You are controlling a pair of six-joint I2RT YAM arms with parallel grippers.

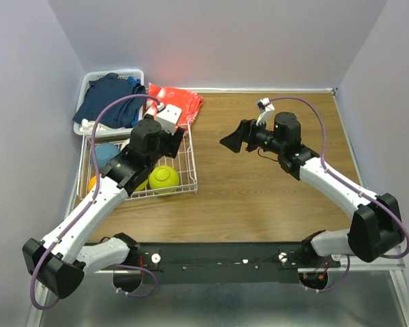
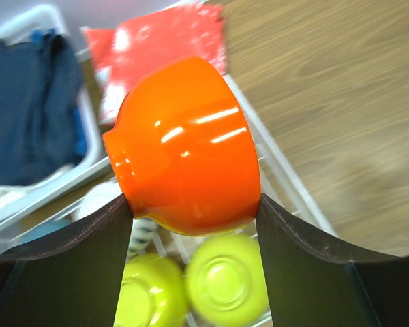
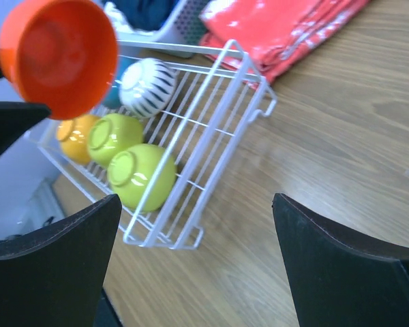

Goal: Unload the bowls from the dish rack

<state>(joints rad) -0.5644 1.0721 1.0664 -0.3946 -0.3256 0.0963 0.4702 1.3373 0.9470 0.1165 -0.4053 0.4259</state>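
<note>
My left gripper (image 2: 192,203) is shut on a red-orange bowl (image 2: 187,146), held on its side above the white wire dish rack (image 2: 286,184); the right wrist view shows this bowl (image 3: 58,54) raised over the rack (image 3: 240,102). In the rack lie two lime green bowls (image 3: 143,176) (image 3: 112,136), a yellow-orange bowl (image 3: 75,136), a white ribbed bowl (image 3: 148,87) and a blue bowl (image 1: 108,153). In the top view the left gripper (image 1: 172,139) covers the held bowl. My right gripper (image 1: 235,142) hangs open over the wooden table, right of the rack, its fingers (image 3: 54,266) holding nothing.
A white plastic basket (image 1: 112,75) of dark blue clothes stands at the back left behind the rack. A folded red cloth (image 1: 177,102) lies beside it on the wooden table (image 1: 273,191). Grey walls close in the left, back and right sides.
</note>
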